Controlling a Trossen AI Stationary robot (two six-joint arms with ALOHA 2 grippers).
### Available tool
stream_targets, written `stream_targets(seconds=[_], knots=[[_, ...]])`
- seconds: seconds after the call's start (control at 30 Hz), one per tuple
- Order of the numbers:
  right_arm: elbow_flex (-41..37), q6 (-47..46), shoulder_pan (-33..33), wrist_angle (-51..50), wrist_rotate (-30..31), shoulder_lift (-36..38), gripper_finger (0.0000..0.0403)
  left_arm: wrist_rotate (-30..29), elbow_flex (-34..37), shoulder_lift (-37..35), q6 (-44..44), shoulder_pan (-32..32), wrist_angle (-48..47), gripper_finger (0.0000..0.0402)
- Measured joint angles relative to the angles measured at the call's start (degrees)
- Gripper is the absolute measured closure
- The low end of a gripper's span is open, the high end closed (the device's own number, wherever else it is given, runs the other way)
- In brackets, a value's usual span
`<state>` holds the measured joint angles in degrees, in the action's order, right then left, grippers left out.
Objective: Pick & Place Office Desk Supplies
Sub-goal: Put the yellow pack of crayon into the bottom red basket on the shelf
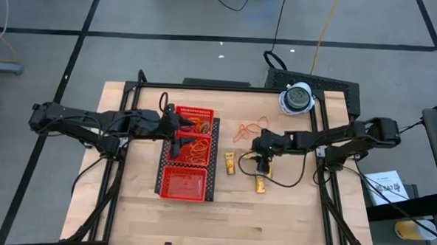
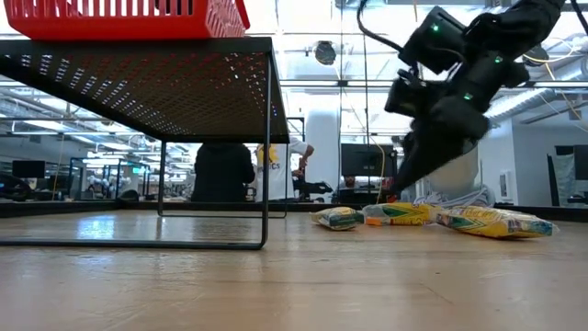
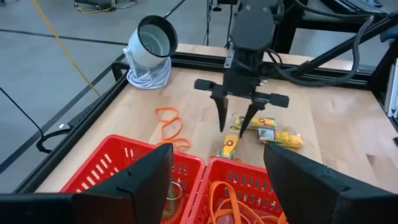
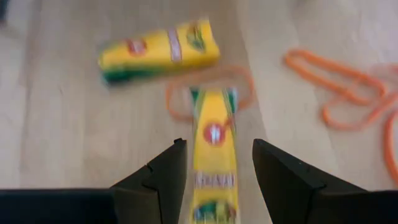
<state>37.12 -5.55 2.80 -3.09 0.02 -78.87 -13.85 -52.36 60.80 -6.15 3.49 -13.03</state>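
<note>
My right gripper (image 1: 259, 163) (image 4: 219, 143) is open and points down over a group of yellow packets. Its fingers stand on either side of one long packet (image 4: 214, 140) (image 3: 229, 147), which lies flat on the table over an orange rubber-band loop (image 4: 177, 102). A second packet (image 4: 158, 53) (image 1: 231, 164) and a third (image 1: 262, 184) lie close by. More orange rubber bands (image 1: 248, 130) (image 4: 348, 93) lie loose on the wood. My left gripper (image 1: 175, 139) (image 3: 217, 149) is open above the red mesh tray (image 1: 161, 186) (image 3: 124, 146), which holds orange bands (image 1: 195, 144).
The tray sits raised on a black mesh stand (image 2: 138, 83) (image 1: 213, 170). A white round lamp-like object (image 1: 297, 98) (image 3: 152, 43) with a coiled cord stands near the far right corner. Black frame rails (image 1: 123, 103) edge the table. Bare wood lies toward the near edge.
</note>
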Motion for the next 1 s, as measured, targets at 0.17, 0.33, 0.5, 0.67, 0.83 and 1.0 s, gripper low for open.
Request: stream_targets(seconds=[0.17, 0.33, 0.5, 0.67, 0.83, 1.0], knots=[[-0.23, 0.01, -1.13, -3.18, 2.74, -1.64, 0.0232, -0.12, -0.04, 0.65, -0.43, -0.04, 0.32, 0.0144], [-2.44, -0.2, -2.67, 1.19, 2.61, -4.06, 0.0232, 0.2, -0.02, 1.23, -0.84, -0.04, 0.46, 0.0138], [-4.41, -0.11, -2.95, 3.96, 2.96, -5.66, 0.0236, 0.31, 0.03, 2.6, -1.88, -0.04, 1.24, 0.0138], [-4.76, -1.02, -2.95, 4.77, 3.04, -5.38, 0.0275, 0.36, 0.11, 5.05, -1.88, -0.04, 2.86, 0.0147], [-4.98, 0.8, -2.92, 5.42, 3.1, -1.91, 0.0335, 0.39, -0.06, 7.7, -1.86, -0.03, 6.1, 0.0149], [-4.98, 3.43, -2.9, 6.69, 3.21, 4.17, 0.0366, 0.43, -0.02, 10.34, -2.94, -0.04, 10.65, 0.0148]])
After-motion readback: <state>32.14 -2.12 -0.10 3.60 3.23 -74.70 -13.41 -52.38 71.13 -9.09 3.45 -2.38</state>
